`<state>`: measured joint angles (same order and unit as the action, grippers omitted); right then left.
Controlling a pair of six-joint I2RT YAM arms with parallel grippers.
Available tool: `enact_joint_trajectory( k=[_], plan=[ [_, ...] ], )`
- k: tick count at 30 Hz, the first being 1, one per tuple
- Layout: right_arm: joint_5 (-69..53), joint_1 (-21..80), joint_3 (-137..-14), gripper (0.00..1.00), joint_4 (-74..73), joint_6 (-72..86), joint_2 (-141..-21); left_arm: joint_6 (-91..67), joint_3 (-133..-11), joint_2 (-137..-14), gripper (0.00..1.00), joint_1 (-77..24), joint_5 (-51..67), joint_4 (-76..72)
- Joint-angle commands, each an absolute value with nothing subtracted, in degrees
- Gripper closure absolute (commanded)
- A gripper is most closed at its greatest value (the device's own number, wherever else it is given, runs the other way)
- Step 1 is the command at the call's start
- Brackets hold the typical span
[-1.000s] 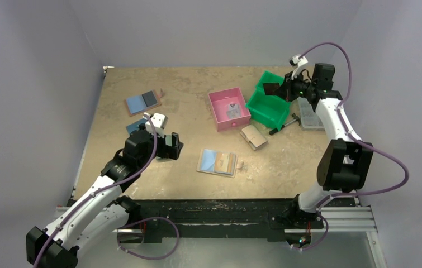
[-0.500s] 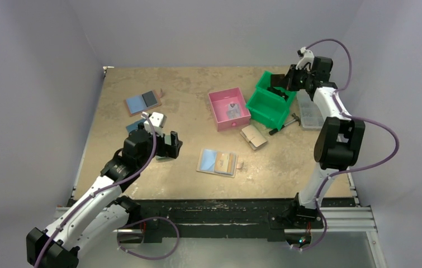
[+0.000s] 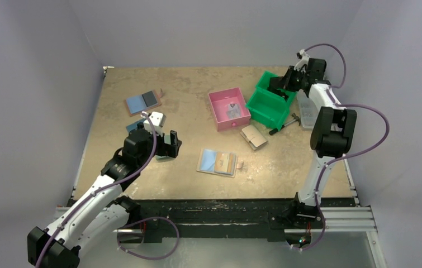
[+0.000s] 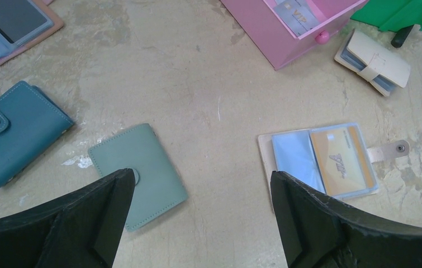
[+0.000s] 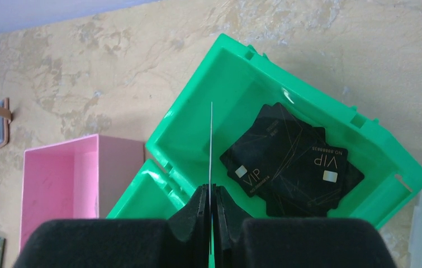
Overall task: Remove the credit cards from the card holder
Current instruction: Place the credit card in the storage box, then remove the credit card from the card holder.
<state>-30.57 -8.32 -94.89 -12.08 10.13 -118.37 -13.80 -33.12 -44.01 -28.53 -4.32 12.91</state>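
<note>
The card holder (image 4: 293, 159) lies open and flat in the near half of the desk, roughly midway between the left and right edges. One inner panel is pale blue. The other carries a gold card (image 4: 342, 159) tucked in its sleeve, and the snap tab (image 4: 392, 149) sticks out past that side, toward the right edge.

The left gripper (image 4: 200, 180) hangs over the desk on the left-edge side of the holder, well apart from it. Its jaws are spread wide with nothing between them. A pale green wallet (image 4: 138, 174) lies closed under it, partly behind one finger. A teal wallet (image 4: 15, 134), also closed, lies just beside that one, nearer the left edge.

The right gripper (image 5: 210, 195) is up by the far right corner, over the green bin (image 5: 236, 78). Its fingers are pressed together on a thin card (image 5: 211, 139), which stands upright and is seen edge-on. Several black cards (image 5: 292, 162) lie overlapping on the floor of the bin.

A pink box (image 5: 69, 178) sits just beside the bin, on its left-edge side, with a grey card (image 4: 295, 14) inside. A tan wallet (image 4: 373, 61) lies between the pink box and the card holder. A second open holder (image 3: 142, 101), with blue and black panels, rests toward the far left corner. A clear box (image 3: 309, 114) sits at the right edge next to the bin.
</note>
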Motion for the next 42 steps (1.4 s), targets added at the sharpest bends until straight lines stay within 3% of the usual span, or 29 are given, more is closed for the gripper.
enact_joint_trajectory(
  k=[1,3,6,8,15,25,27,28,29,34,38,40,42],
  plan=[
    [-31.3,-8.5,-99.5,0.87,-12.8,12.5,-120.7,-12.4,-34.4,-44.2,0.01,-27.7,-4.1,10.5],
    [-30.5,-8.5,-100.6,0.75,-13.8,12.2,-121.8,-12.5,-34.4,-44.4,0.01,-27.5,-4.0,10.5],
    [-20.8,-8.6,-102.0,0.51,-16.6,8.8,-121.6,-12.5,-34.6,-44.8,0.01,-27.3,-3.4,10.5],
    [-15.2,-8.7,-102.7,0.46,-17.9,6.4,-121.0,-12.3,-34.6,-44.7,0.01,-27.2,-1.0,9.9],
    [-12.0,-9.1,-99.1,0.43,-17.6,2.8,-114.5,-12.6,-34.5,-43.8,0.01,-26.9,3.9,8.7],
    [-36.5,-9.0,-81.1,0.37,-22.5,-18.0,-90.2,-14.8,-34.7,-43.5,0.01,-26.9,14.9,6.7],
    [-42.2,-9.1,-76.2,0.27,-22.3,-19.8,-84.3,-16.5,-34.6,-44.1,0.01,-26.8,17.9,5.9],
    [-45.7,-9.1,-73.9,0.11,-21.7,-20.5,-80.7,-18.0,-34.3,-44.4,0.01,-26.9,19.4,5.4],
    [-50.5,-9.1,-71.4,0.02,-20.4,-20.7,-78.3,-20.6,-33.8,-44.6,0.02,-26.8,20.6,4.3],
    [-68.1,-8.4,-60.0,0.01,-18.0,-20.9,-70.6,-41.1,-28.2,-48.6,0.06,-26.9,27.4,-7.6],
    [-63.8,0.8,-55.9,0.05,-25.7,-32.4,-67.6,-52.7,-23.6,-49.2,0.09,-27.2,27.1,-15.1],
    [-59.1,5.3,-54.1,0.16,-24.8,-33.3,-66.7,-57.6,-21.2,-48.0,0.1,-27.9,25.0,-18.7],
    [-54.6,10.2,-51.2,0.4,-23.9,-34.7,-66.4,-59.6,-19.6,-47.3,0.16,-29.7,21.8,-20.6]
  ],
)
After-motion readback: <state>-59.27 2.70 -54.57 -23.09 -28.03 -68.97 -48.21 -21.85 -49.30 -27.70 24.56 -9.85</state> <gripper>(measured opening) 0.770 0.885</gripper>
